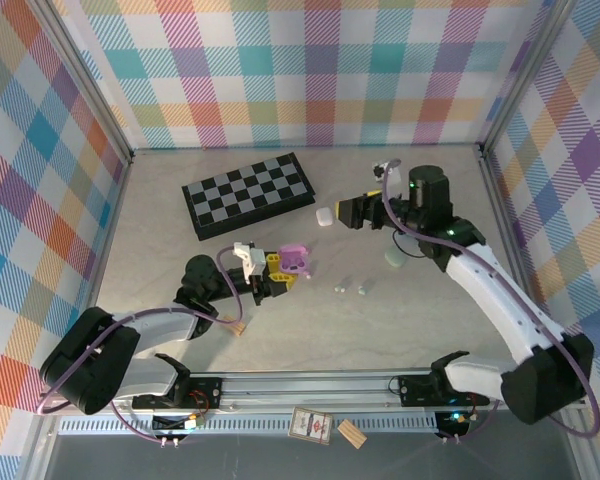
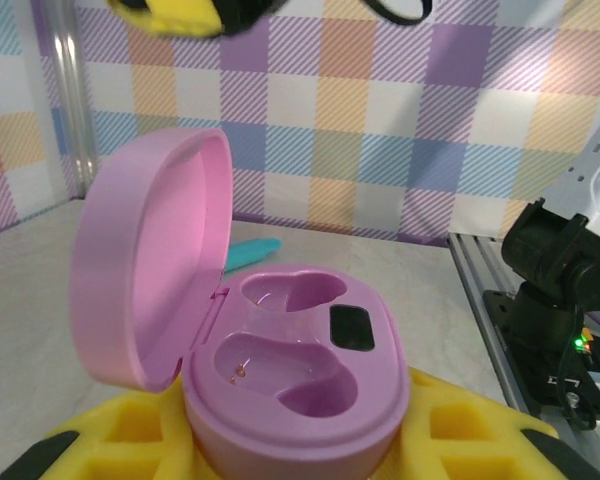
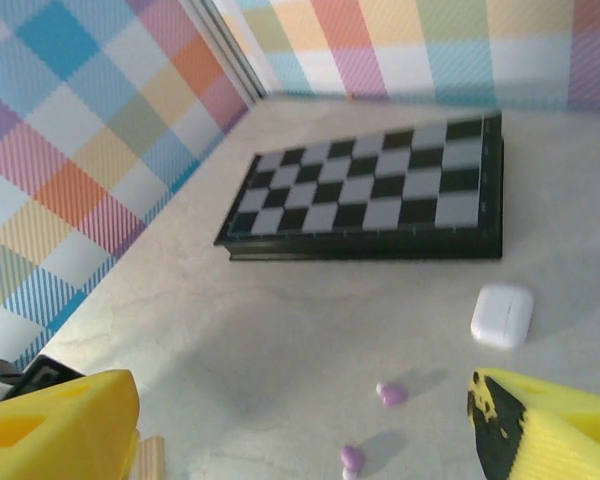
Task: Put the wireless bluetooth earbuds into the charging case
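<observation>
The purple charging case (image 2: 310, 370) stands with its lid (image 2: 150, 260) up, and both wells are empty. My left gripper (image 2: 300, 445) is shut on its base between the yellow pads (image 2: 470, 435). From above, the case (image 1: 295, 260) and left gripper (image 1: 270, 272) sit at mid-table. Two purple earbuds (image 3: 391, 393) (image 3: 352, 458) lie loose on the table between the spread fingers of my open right gripper (image 3: 305, 430), which holds nothing. From above, the right gripper (image 1: 355, 211) hovers right of a white case (image 1: 325, 216). Two tiny pale buds (image 1: 339, 288) (image 1: 365, 288) lie right of the purple case.
A black-and-grey chessboard (image 1: 248, 193) (image 3: 380, 195) lies at the back left. The white case (image 3: 502, 315) is in front of it and a pale mint case (image 1: 395, 257) lies under the right arm. A tan wooden block (image 1: 238, 328) sits near the left arm. Plaid walls enclose the table.
</observation>
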You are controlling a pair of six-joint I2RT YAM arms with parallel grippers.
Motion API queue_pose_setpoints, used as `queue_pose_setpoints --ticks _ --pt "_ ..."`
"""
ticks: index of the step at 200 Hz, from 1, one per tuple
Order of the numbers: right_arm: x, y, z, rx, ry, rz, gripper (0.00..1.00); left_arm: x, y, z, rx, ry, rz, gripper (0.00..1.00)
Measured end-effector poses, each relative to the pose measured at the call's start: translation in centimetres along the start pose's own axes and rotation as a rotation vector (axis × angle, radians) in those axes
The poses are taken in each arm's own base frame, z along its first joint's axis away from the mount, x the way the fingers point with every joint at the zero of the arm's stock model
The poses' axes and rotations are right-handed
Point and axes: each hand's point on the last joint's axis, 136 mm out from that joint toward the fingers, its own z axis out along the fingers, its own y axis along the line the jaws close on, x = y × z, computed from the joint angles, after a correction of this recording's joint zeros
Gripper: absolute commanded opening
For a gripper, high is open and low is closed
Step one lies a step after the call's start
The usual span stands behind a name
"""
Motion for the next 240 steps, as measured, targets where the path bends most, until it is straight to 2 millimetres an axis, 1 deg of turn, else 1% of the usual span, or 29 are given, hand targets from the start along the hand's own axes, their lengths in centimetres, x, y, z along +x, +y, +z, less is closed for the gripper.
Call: queue_pose_setpoints --ticks 13,32,47,68,88,110,139,157,182,202,216,240 --pt "1.8 -1.4 1.9 0.015 0.073 0.074 0.84 -0.1 0.2 -0.4 -0.016 -0.006 0.002 0.30" --pt "5.2 -3.6 4.8 0.044 0.206 0.198 0.82 -0.8 0.1 -0.6 -0.025 -0.022 0.019 0.29" --pt "7.7 -4.9 6.9 0.049 0.298 0.280 0.81 -1.4 0.0 -0.8 -0.029 -0.036 0.033 0.30" --pt "11.0 -5.9 8.9 0.036 0.403 0.377 0.79 -1.9 0.0 -0.9 -0.036 -0.050 0.046 0.29" --pt "13.1 -5.8 10.1 0.001 0.477 0.431 0.80 -2.3 0.0 -1.0 -0.042 -0.059 0.054 0.29" --pt "14.4 -5.0 11.5 -0.064 0.535 0.445 0.81 -2.5 -0.1 -1.0 -0.041 -0.062 0.058 0.29" --pt "16.1 -3.5 13.4 -0.128 0.606 0.413 0.78 -2.2 0.0 -1.0 -0.042 -0.053 0.048 0.29" --pt "16.8 -2.9 14.5 -0.157 0.636 0.392 0.77 -2.2 0.0 -1.0 -0.041 -0.052 0.047 0.29" --pt "17.6 -2.2 15.9 -0.187 0.671 0.358 0.77 -2.2 -0.1 -1.0 -0.039 -0.052 0.044 0.29" --pt "18.4 -2.0 16.5 -0.202 0.691 0.333 0.77 -2.2 -0.1 -1.0 -0.038 -0.052 0.040 0.29" --pt "19.0 -2.0 16.6 -0.205 0.706 0.324 0.77 -2.2 -0.1 -1.0 -0.038 -0.053 0.038 0.30" --pt "19.4 -2.2 16.6 -0.201 0.710 0.303 0.77 -2.4 -0.1 -0.9 -0.037 -0.056 0.040 0.30"
